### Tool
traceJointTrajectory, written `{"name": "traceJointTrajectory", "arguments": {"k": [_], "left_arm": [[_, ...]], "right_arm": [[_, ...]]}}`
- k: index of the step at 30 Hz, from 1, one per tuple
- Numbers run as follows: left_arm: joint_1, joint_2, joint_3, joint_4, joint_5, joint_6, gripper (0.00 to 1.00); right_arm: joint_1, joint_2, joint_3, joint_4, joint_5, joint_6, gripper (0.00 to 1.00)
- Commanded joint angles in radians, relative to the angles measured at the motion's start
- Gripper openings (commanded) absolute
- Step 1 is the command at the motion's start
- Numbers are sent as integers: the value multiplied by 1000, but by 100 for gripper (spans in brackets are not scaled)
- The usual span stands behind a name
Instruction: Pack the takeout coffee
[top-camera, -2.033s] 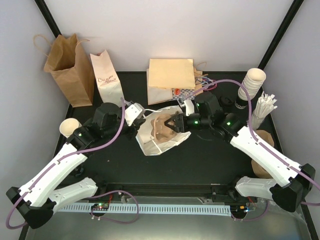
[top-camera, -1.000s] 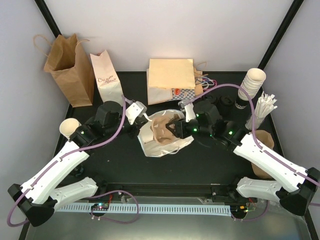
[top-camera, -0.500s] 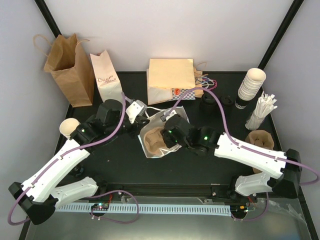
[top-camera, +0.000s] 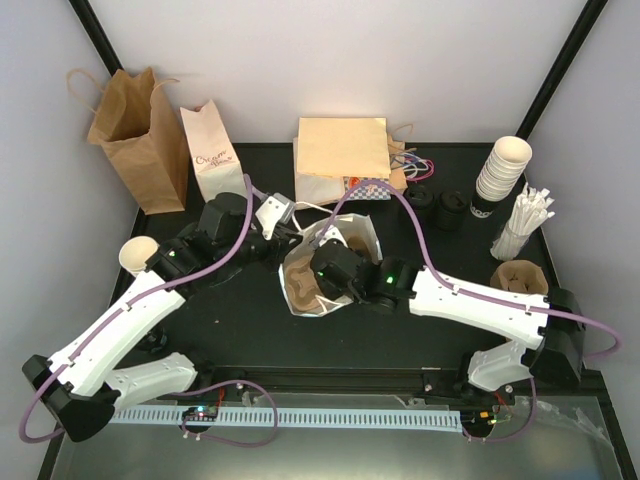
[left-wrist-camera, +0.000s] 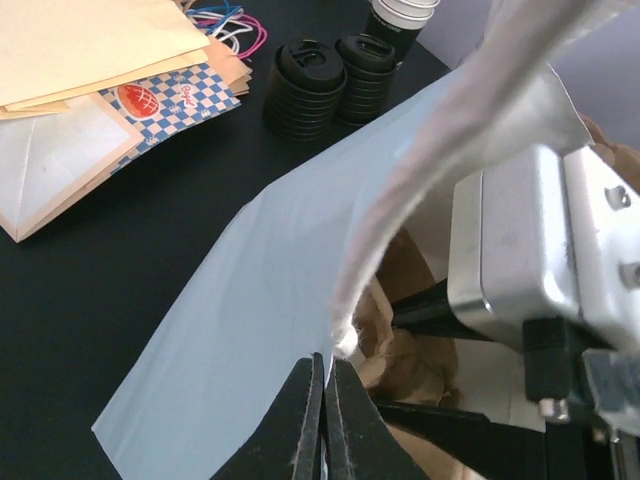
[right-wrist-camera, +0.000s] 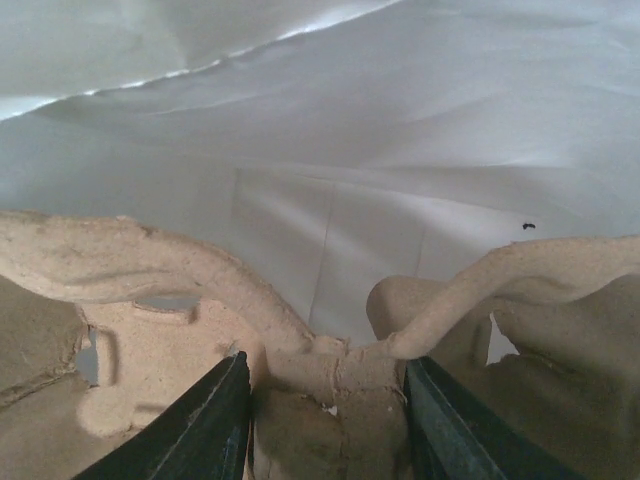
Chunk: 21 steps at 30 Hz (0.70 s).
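No lidded coffee cup shows in any view. A white paper bag (top-camera: 352, 232) stands upright mid-table, mouth open. My left gripper (top-camera: 287, 237) is shut on the bag's rim; in the left wrist view my gripper (left-wrist-camera: 325, 400) pinches the bag's white wall (left-wrist-camera: 250, 300). My right gripper (top-camera: 320, 275) reaches inside the bag, holding a brown pulp cup carrier (top-camera: 300, 288). In the right wrist view my gripper (right-wrist-camera: 325, 405) clamps the carrier's centre ridge (right-wrist-camera: 335, 365), with the bag's white inside (right-wrist-camera: 350, 150) behind it. The carrier also shows in the left wrist view (left-wrist-camera: 400, 350).
A brown handled bag (top-camera: 135, 135) and a white printed bag (top-camera: 215, 165) stand back left. Flat bags (top-camera: 340, 150) lie at the back. Stacks of black lids (top-camera: 435, 208), stacked cups (top-camera: 500, 168), wrapped straws (top-camera: 525, 218) and another carrier (top-camera: 520, 278) sit right. An open cup (top-camera: 138, 255) stands left.
My right arm has swung left and pushed the carrier deeper into the white bag. My left gripper kept its hold on the rim and shifted slightly right.
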<state>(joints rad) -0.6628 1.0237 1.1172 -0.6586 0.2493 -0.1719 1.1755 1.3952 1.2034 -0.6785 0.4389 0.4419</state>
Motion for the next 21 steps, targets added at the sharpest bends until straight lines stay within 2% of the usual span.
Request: {"name": "traceJointTrajectory", "arguments": {"k": [1, 5, 10, 21], "left_arm": [[-5, 4, 44, 2, -12, -71, 2], [-6, -4, 30, 24, 0, -67, 2], [-5, -4, 30, 24, 18, -60, 2], [-5, -4, 22, 53, 5, -81, 2]], "right_arm": [[10, 19, -5, 15, 18, -7, 45], [-1, 61, -14, 16, -20, 6, 45], [-37, 161, 66, -70, -60, 2, 42], [-63, 166, 50, -71, -154, 35, 41]]}}
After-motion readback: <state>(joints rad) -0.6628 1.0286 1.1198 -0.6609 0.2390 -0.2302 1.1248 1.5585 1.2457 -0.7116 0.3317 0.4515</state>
